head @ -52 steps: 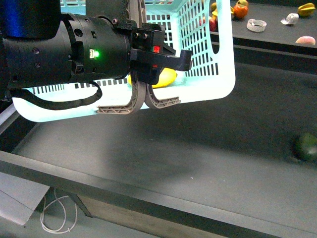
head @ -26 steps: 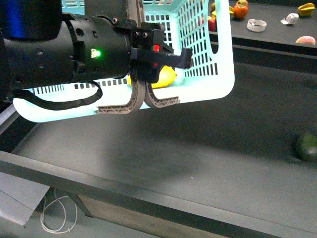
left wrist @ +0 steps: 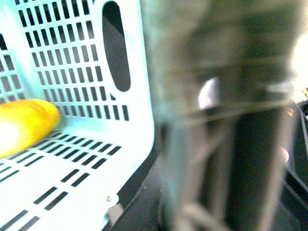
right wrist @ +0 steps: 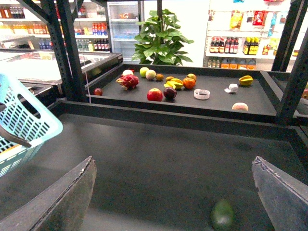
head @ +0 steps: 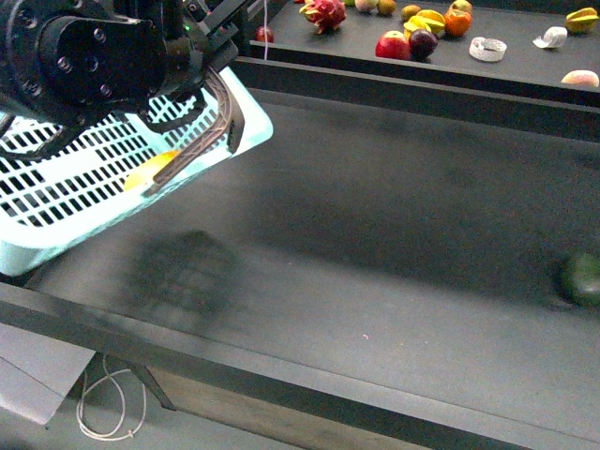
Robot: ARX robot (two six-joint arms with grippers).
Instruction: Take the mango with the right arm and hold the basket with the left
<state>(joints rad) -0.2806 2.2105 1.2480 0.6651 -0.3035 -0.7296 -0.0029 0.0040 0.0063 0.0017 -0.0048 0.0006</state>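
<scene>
Two arms are in play. The left tool (head: 202,112) sits at the grey-brown handles (head: 202,141) of the turquoise basket (head: 66,187), which hangs tilted above the near left part of the dark desk (head: 375,262), its open side turned up and toward the camera. That tool is clamped on the handles, though the front view is partly hidden by the arm, and the left wrist view is smeared by blur on that side.

The mango (head: 150,172) lies inside the basket on the slotted floor, against the lower wall. Its long axis runs roughly along that wall. The left wrist view shows the mango (left wrist: 24,125) close up, beside a wall with an oval grip hole; the front view shows no such detail.

The right tool (right wrist: 178,192) is wide open and holds nothing, its two fingers (right wrist: 57,202) spread apart above the desk. It does not appear in the front view.

A dark green fruit (head: 581,278) rests on the desk at the far right. The front and right wrist views show a raised shelf of assorted fruit; the right wrist view alone shows a potted plant (right wrist: 161,38) and stocked store shelving. No label there is legible.
</scene>
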